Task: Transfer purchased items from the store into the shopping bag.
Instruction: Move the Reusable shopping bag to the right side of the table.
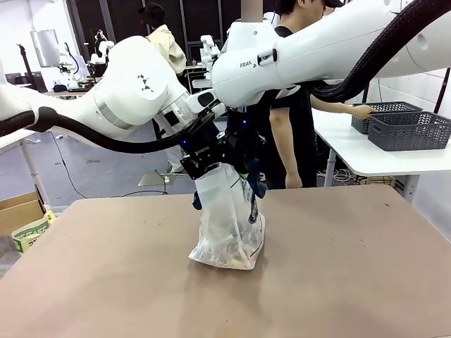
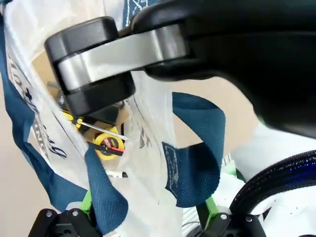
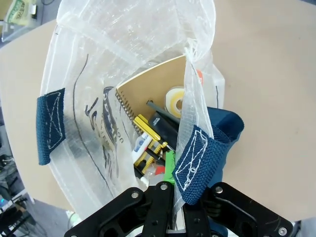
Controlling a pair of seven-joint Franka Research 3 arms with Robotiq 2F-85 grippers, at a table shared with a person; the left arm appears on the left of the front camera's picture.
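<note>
Centrally on the table, shopping bag standing upright, mouth held open from above. Right gripper fingers pinched shut on navy handle; left gripper fingers spread wide around the bag's other edge. Inside already: brown spiral notebook, screwdriver, yellow tape measure. Far right, grey baskets on another table.
</note>
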